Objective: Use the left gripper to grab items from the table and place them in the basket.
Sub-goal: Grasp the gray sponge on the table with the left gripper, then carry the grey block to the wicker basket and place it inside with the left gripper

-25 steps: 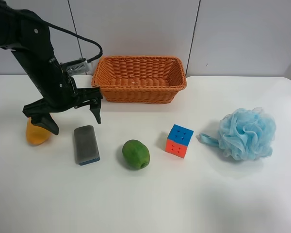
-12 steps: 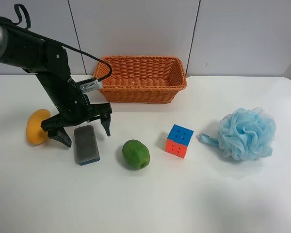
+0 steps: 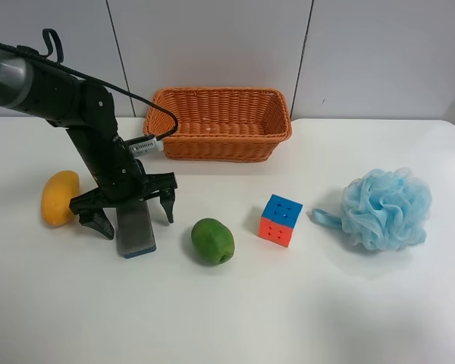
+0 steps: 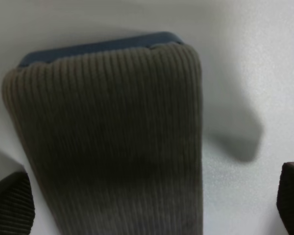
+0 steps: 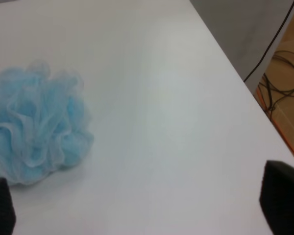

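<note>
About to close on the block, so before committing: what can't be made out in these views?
Exterior high: the left gripper hides the far end of the grey block; fingertip contact with the table is unclear.
Left wrist: the frame edge cuts off one end of the block.
Right wrist: the right gripper shows only two tips at the corners; the pouf is cut by the edge.

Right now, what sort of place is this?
Probably a robotics lab: a white table before plain wall panels, unrelated test items like a puzzle cube and bath pouf, loose cables on the floor.
</note>
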`<state>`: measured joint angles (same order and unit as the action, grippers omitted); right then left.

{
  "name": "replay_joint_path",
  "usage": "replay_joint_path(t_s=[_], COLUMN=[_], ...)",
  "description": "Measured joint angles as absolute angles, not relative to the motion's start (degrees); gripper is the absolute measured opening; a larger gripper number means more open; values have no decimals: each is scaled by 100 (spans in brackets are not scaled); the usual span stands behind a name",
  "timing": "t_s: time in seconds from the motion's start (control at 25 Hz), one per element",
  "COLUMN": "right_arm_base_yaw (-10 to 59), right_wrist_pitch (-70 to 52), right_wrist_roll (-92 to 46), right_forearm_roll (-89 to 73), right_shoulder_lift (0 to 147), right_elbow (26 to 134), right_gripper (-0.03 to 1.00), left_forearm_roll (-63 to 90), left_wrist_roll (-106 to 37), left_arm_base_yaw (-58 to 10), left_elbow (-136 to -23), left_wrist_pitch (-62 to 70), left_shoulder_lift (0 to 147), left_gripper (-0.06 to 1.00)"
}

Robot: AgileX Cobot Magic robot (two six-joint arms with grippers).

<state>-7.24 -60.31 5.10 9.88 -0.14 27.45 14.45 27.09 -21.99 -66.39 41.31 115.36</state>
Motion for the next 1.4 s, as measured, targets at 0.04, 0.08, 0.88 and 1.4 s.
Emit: replay_joint_path(t_s=[0.04, 0.08, 0.88, 1.4], right_arm_base_yaw=[-724, -724, -724, -724], right_wrist_pitch=[-6031, -6031, -6031, -6031], right_wrist_roll=[510, 510, 510, 510], right_forearm_roll=[988, 988, 988, 988], right_shoulder_lift=[-14, -14, -14, -14], right_elbow=[2745, 2745, 2745, 2745], right_gripper=[99, 99, 99, 99], left_forearm_roll=[1432, 1410, 1194, 761], left_wrist_roll=[2709, 2709, 2709, 2577], left_arm_base_yaw=[-2199, -2199, -2199, -2199], left_elbow=[-6639, -6639, -6865, -8599], left_wrist_pitch=[4131, 4131, 4605, 5991], left_shoulder_lift=[11536, 11536, 11362, 10585], left_gripper=[97, 93, 54, 54])
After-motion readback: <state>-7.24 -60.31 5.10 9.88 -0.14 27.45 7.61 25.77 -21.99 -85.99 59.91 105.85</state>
